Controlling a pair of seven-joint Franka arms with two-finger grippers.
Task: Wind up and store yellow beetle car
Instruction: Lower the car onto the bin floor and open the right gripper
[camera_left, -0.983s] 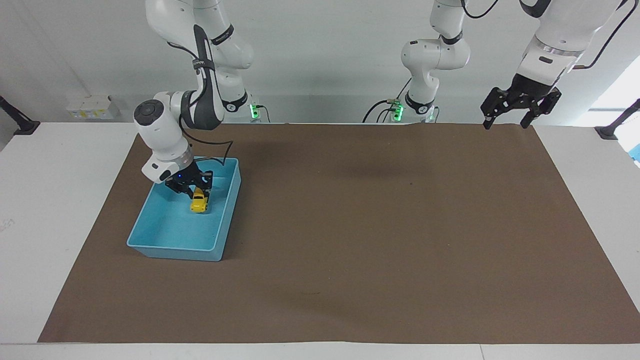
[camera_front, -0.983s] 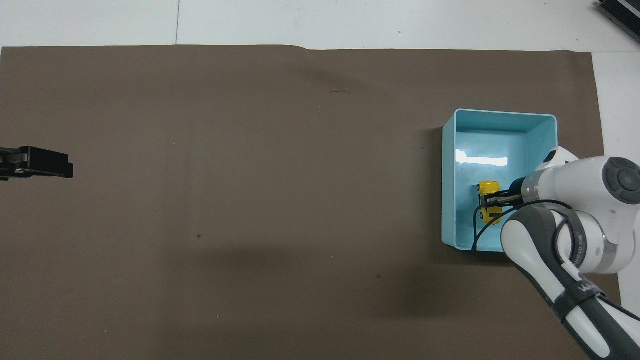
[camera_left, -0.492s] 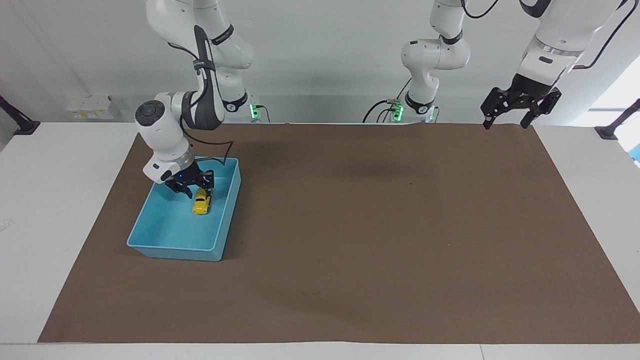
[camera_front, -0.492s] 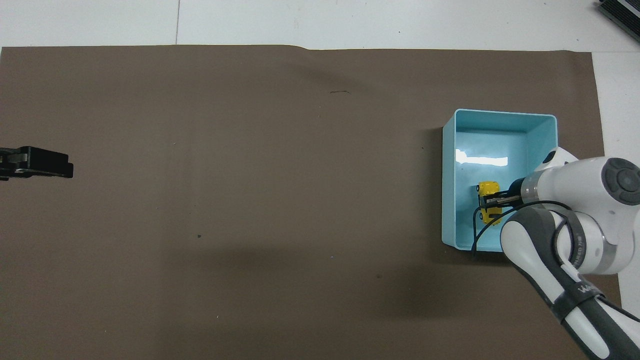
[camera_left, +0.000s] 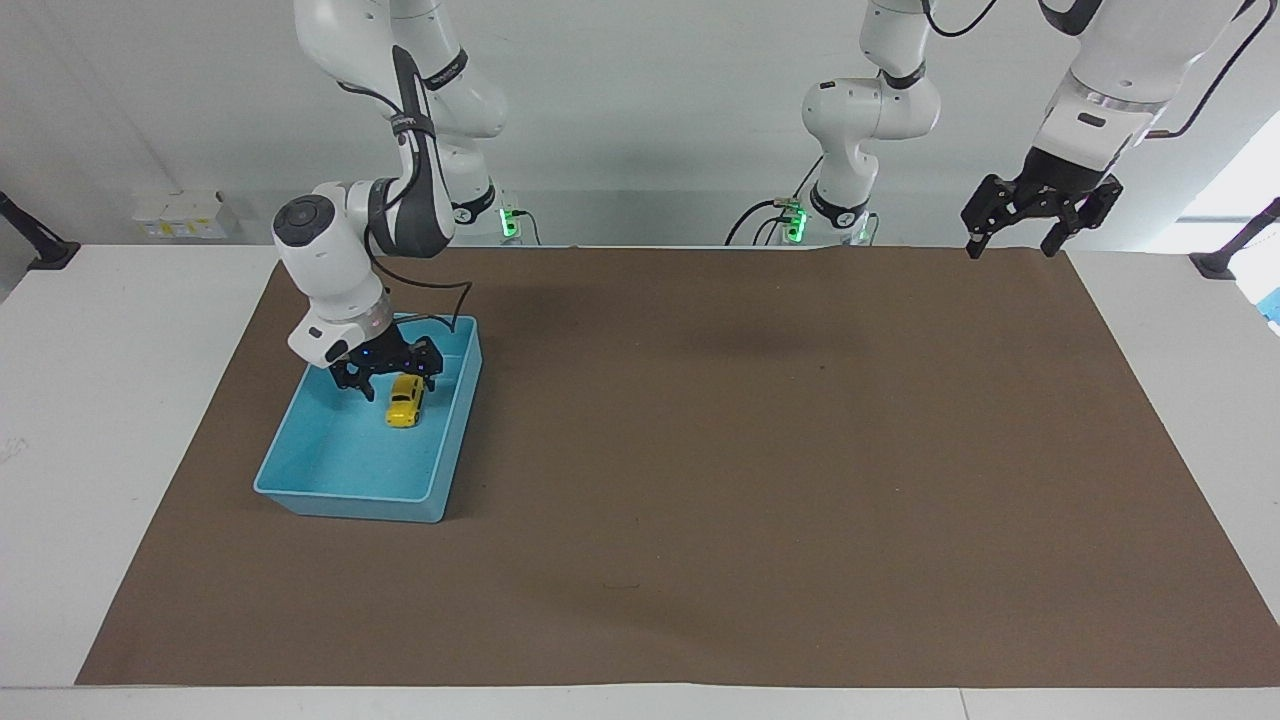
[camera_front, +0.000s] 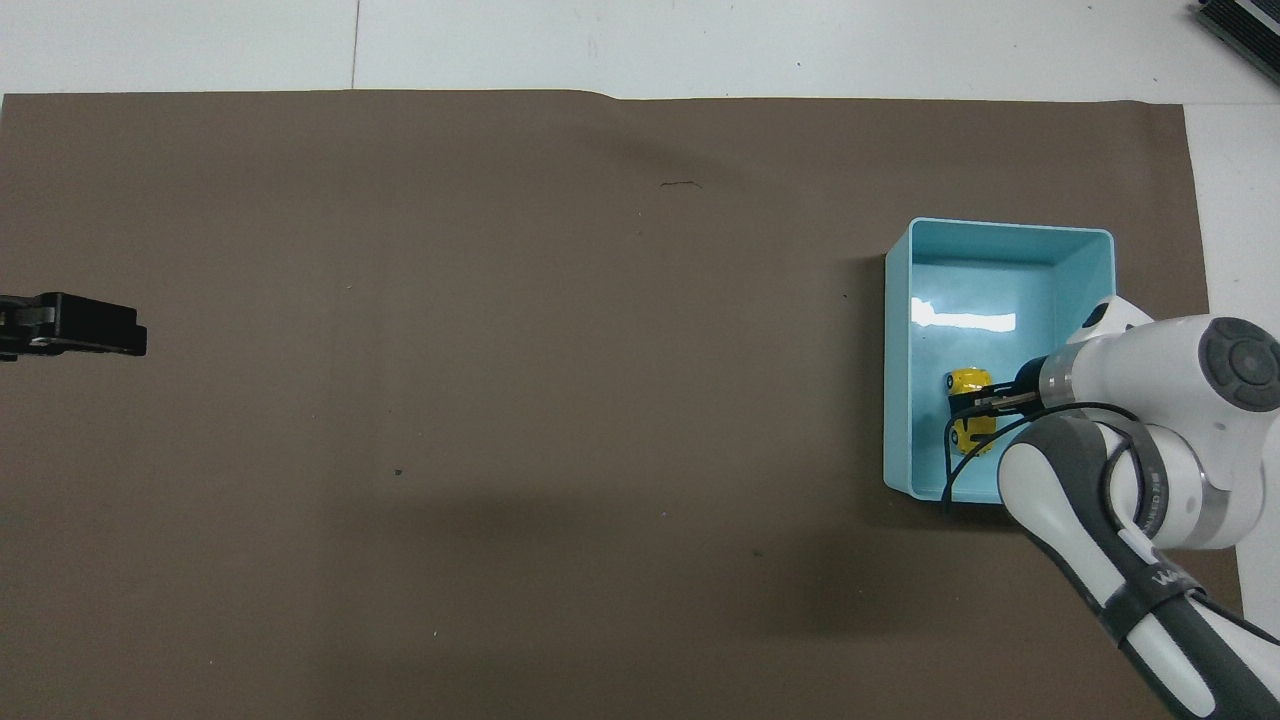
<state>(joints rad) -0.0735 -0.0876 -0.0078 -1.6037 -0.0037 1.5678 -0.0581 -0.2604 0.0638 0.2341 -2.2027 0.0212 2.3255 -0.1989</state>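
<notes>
Two white Franka arms with rounded glossy joints, dark grey bands and round grey end caps carry black linkage grippers, the right gripper (camera_left: 385, 383) and left gripper (camera_left: 1010, 243). Black cables loop above each; small blue lights glow just above the right one.

A white tabletop (camera_left: 120, 420) fills the room's middle, most of it under a brown mat (camera_left: 760, 480) that runs nearly edge to edge. Past it stands a plain pale wall (camera_left: 640, 110) — even, soft light, faint shadows on the mat. Black clamp mounts (camera_left: 40, 245) sit at both table ends, and small white boxes (camera_left: 185, 213) rest against the wall. Brighter daylight shows at one edge (camera_left: 1245, 190).
</notes>
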